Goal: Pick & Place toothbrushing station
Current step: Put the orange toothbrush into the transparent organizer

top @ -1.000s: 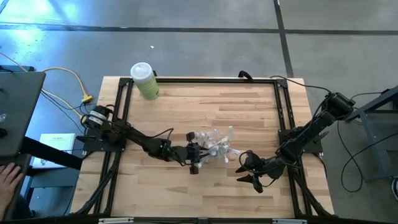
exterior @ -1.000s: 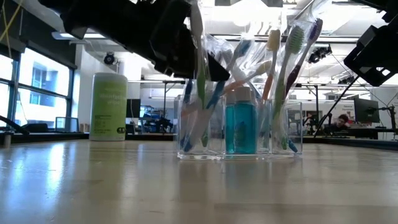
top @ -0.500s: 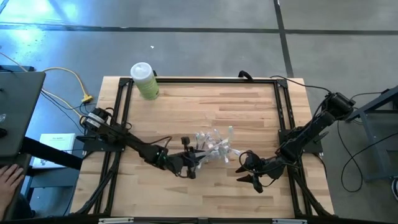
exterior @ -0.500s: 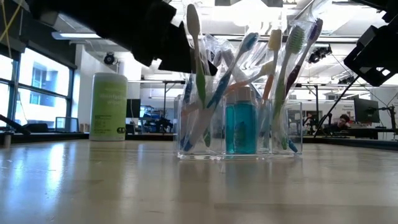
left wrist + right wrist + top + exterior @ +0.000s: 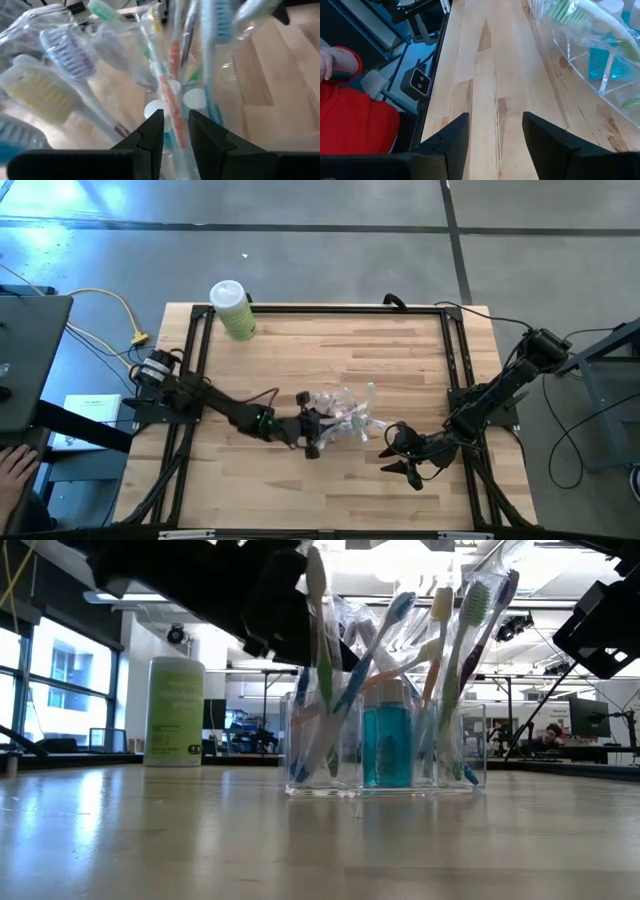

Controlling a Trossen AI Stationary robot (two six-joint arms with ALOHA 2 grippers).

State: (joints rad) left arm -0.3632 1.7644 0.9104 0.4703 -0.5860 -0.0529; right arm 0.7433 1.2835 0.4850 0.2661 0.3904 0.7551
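Left end effector (image 5: 312, 432), returned to the clear organizer (image 5: 385, 745) at bench centre after drawing back, sits part open around an orange-handled toothbrush (image 5: 170, 97) standing inside it, suggesting placement is unfinished; right end effector (image 5: 405, 460), released and empty, waits beside the organizer.

No text, brand, number or sign could be read anywhere; the green canister (image 5: 174, 711) carried pale lettering and a small dark mark low on its side in the low view, but all of it was too blurred to make out; the white sheet (image 5: 88, 418) beside the table on the floor showed a dark line of print at its top, too small to read; the teal bottle (image 5: 386, 744) in the clear organizer (image 5: 385, 745) showed no legible label.
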